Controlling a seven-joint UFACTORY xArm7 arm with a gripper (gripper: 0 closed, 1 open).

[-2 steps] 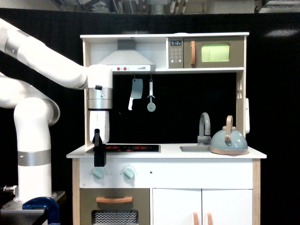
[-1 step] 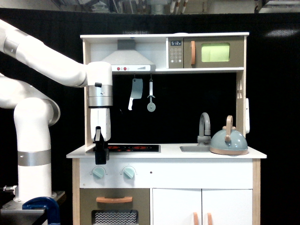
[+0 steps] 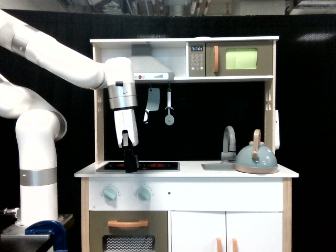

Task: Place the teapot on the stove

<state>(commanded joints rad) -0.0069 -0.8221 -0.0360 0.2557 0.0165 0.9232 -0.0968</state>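
Teapot: I see the squat blue-grey dome-shaped toy teapot [image 3: 256,159] with its tan loop handle upright, standing on the white counter [image 3: 189,170] near the counter's right end, partly over the grey sink basin [image 3: 218,166] and just beside the grey faucet [image 3: 229,142].
Stove: the flat glossy black cooktop with faint red rings [image 3: 152,166] lies at the counter's left end, well apart from the teapot.
Gripper: my black gripper [image 3: 130,167] hangs from the white arm [image 3: 63,63] over the left part of the stove, tips at or just above the panel; I cannot tell whether the fingers are spread or together, since they read as one dark shape.
Open room: the counter between stove and sink is bare; above it, a toy cleaver [image 3: 151,103] and a round utensil [image 3: 169,110] hang from the rail under the white range hood [image 3: 149,65].
Edges: the wooden side posts and the shelf carrying the toy microwave [image 3: 231,59] box in the space over the counter.
Hard to see: contact between the gripper and the stove is unclear; the sink's interior is hidden.
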